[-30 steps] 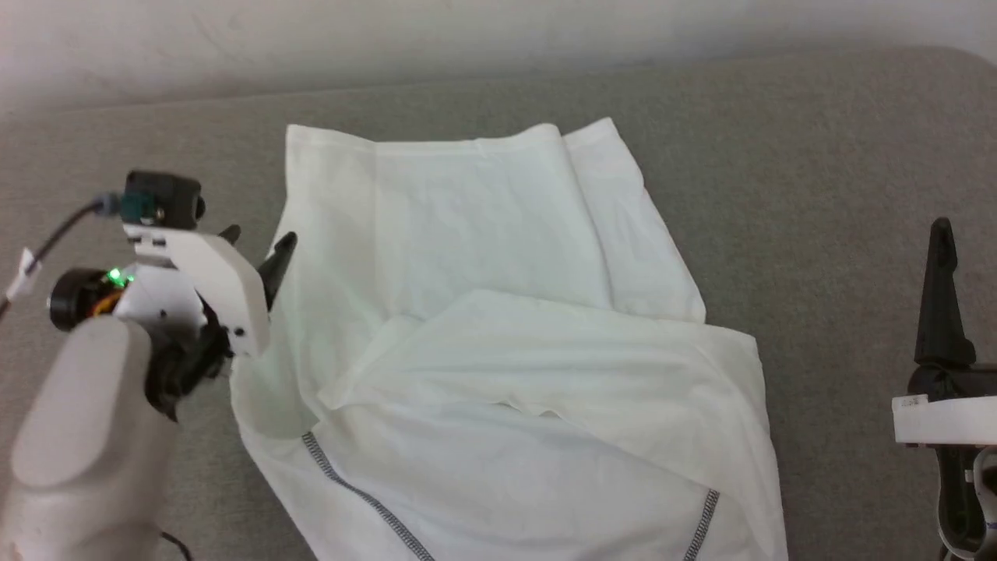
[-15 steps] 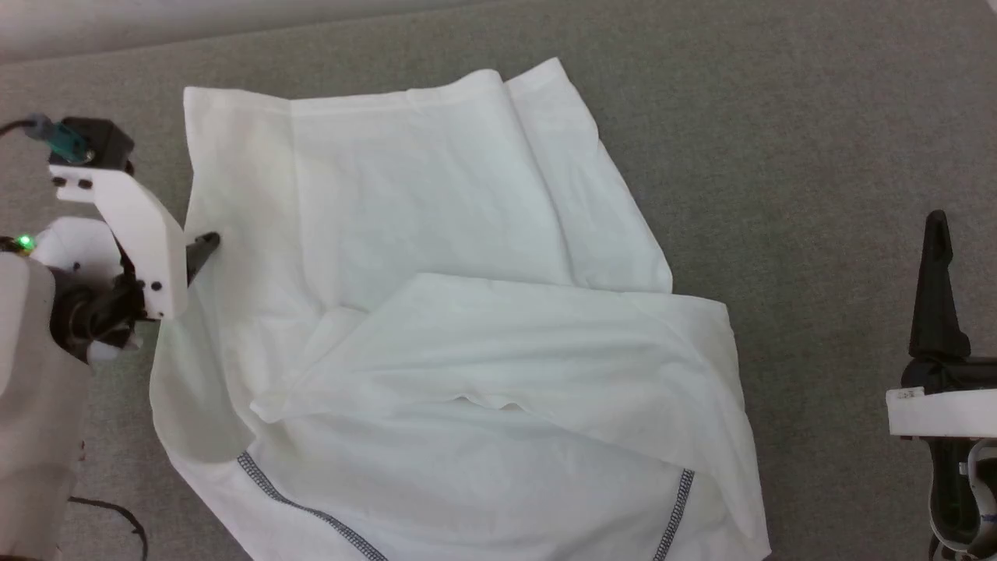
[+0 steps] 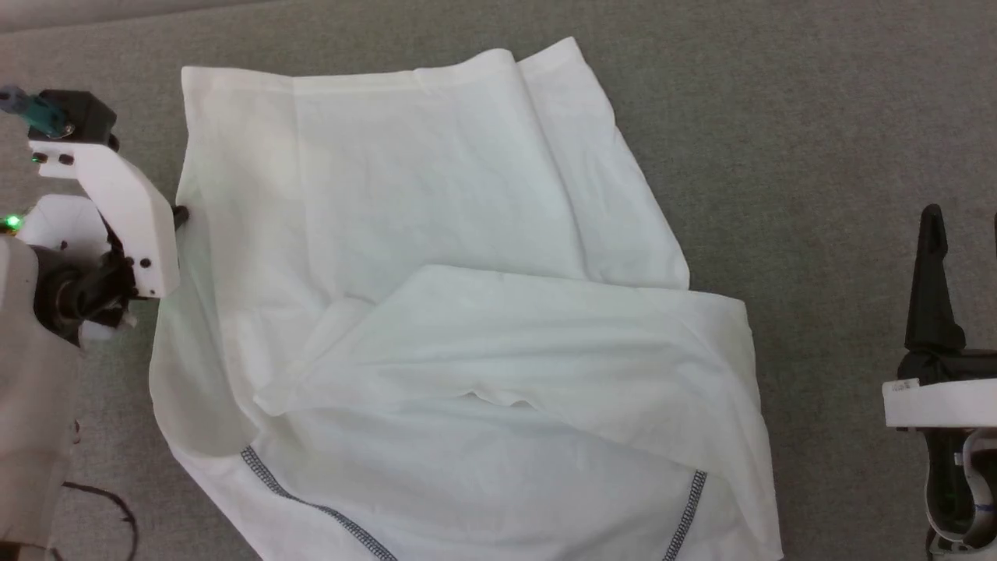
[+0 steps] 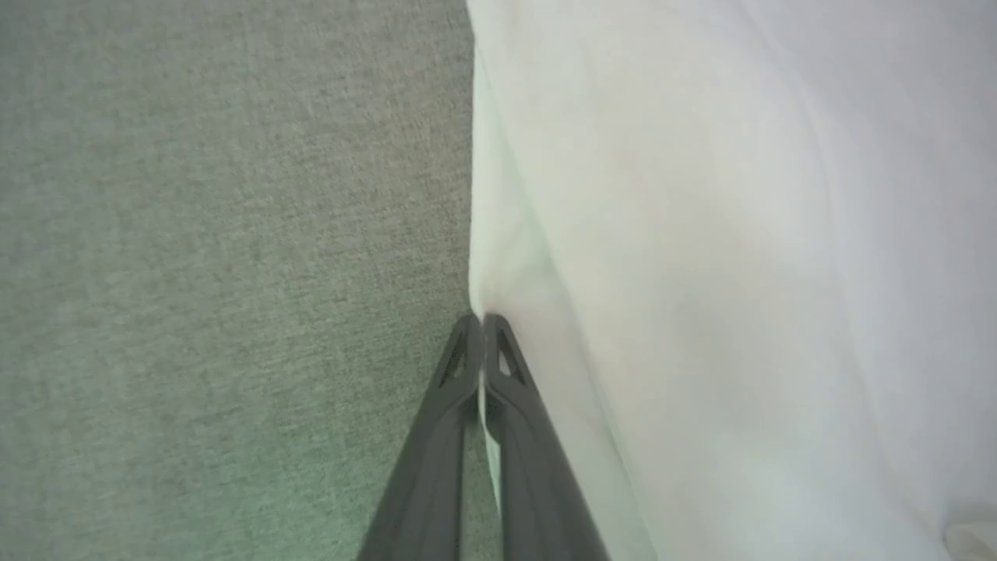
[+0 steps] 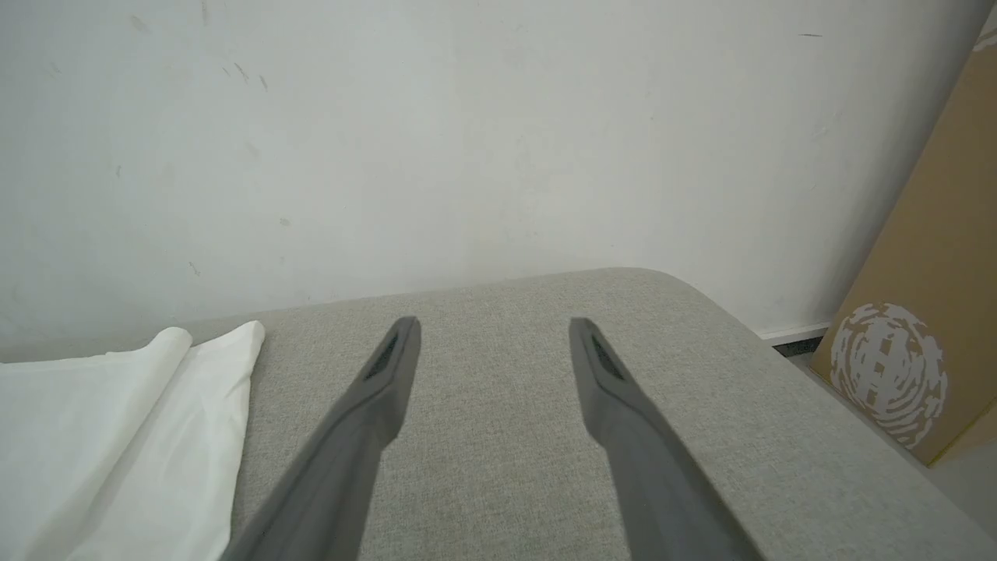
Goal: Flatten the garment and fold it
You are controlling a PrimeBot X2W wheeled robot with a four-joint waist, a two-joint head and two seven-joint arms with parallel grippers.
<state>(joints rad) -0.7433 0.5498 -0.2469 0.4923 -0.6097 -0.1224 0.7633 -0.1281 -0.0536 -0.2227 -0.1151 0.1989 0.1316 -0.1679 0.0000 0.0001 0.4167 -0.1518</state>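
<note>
White garment (image 3: pixel 436 234), rumpled, spread on a grey surface (image 3: pixel 779 117).
A wide flap is laid across its middle; dark zigzag seams (image 3: pixel 319 509) are seen near the lower edge.

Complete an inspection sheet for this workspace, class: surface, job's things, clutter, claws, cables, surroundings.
Surface: grey upholstered pad, bare around the shirt.
Job's things: white shirt, rumpled, a flap folded across its middle.
Clutter: nothing seen.
Claws: left claw shut on the shirt's left edge; right claw open over bare pad, apart from the shirt.
Cables: thin dark cable at the head view's lower left.
Surroundings: pale wall; tilted cardboard box beside the pad.
</note>
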